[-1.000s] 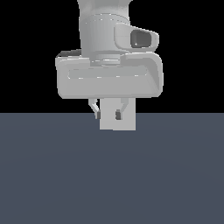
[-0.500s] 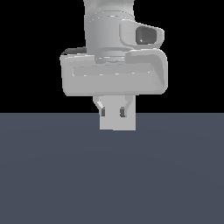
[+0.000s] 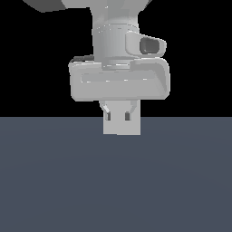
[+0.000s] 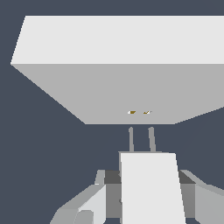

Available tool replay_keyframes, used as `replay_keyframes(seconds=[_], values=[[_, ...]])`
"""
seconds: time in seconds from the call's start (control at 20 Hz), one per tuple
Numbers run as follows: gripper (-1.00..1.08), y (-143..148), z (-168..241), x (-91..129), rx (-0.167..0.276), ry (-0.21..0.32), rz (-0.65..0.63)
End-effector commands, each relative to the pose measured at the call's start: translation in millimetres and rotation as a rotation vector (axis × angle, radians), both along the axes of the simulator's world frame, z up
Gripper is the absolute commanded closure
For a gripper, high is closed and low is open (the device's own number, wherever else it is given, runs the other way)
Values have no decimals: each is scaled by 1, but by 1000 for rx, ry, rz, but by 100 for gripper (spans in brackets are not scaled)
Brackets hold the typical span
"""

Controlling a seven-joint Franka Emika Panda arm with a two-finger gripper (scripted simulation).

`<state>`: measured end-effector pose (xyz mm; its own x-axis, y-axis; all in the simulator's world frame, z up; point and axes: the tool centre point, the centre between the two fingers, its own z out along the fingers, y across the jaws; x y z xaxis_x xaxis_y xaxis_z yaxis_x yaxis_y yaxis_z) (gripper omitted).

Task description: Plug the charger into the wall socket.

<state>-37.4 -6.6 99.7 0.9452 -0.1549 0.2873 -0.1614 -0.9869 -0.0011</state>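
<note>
1. In the wrist view we see the gripper (image 4: pixel 148 192) clenched on the charger (image 4: pixel 151 188), its two fingers (image 4: pixel 89 205) pressed against the block's opposite sides.
2. The charger is an off-white rectangular block held lengthwise between the fingers, and two thin grey prongs (image 4: pixel 141 139) stick out of its far end.
3. The prongs point at the wall socket (image 4: pixel 131 87), a large light-grey slab whose shaded face carries two small orange slots (image 4: pixel 139 112).
4. The prong tips sit just short of that face and near the slots, roughly in line with them; we cannot tell from this angle whether they touch it.
5. In the exterior view we see the gripper (image 3: pixel 118 115) from behind or in front, its broad grey hand hanging below the arm's wrist, with the finger bases showing at its lower edge.
6. Below the hand a pale square shape (image 3: pixel 121 124) shows; we cannot tell whether it is the socket or the charger.
7. Everything stands over a dark blue-grey floor (image 3: pixel 116 190) with black background above.
</note>
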Motion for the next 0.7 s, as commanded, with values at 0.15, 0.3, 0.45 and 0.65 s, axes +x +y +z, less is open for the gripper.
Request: replay_keyframes(seconds=[0.15, 0.3, 0.45, 0.65], values=[[108, -3, 0, 20, 0, 0, 0], [108, -4, 0, 26, 0, 0, 0], [108, -5, 0, 29, 0, 0, 0], [108, -5, 0, 28, -1, 0, 0]])
